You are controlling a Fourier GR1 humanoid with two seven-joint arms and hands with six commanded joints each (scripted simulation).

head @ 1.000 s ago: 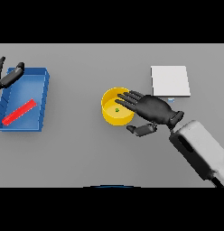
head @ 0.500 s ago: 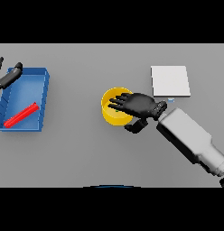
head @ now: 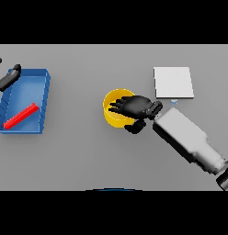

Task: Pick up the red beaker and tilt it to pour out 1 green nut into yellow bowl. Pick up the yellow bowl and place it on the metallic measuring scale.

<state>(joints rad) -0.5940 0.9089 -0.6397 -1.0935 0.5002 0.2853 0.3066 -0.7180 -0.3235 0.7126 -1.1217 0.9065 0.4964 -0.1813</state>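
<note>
The yellow bowl (head: 112,111) stands mid-table. My right hand (head: 135,106) lies over its right half, fingers stretched out over the bowl and the thumb (head: 134,127) just outside the near wall, so it is not yet pinching the bowl. Whatever is inside the bowl is hidden by the hand. The metallic scale (head: 173,82), a pale square plate, sits to the upper right of the bowl, close behind my right wrist. The red beaker (head: 21,115) lies on its side in the blue tray (head: 43,98) at far left. My left hand (head: 8,77) hovers at the tray's far left corner, fingers straight, holding nothing.
The blue tray holds only the red beaker. My right forearm (head: 187,140) runs diagonally from the lower right toward the bowl, passing just in front of the scale.
My right hand has slid further left over the bowl. The left hand has drawn back toward the left edge.
</note>
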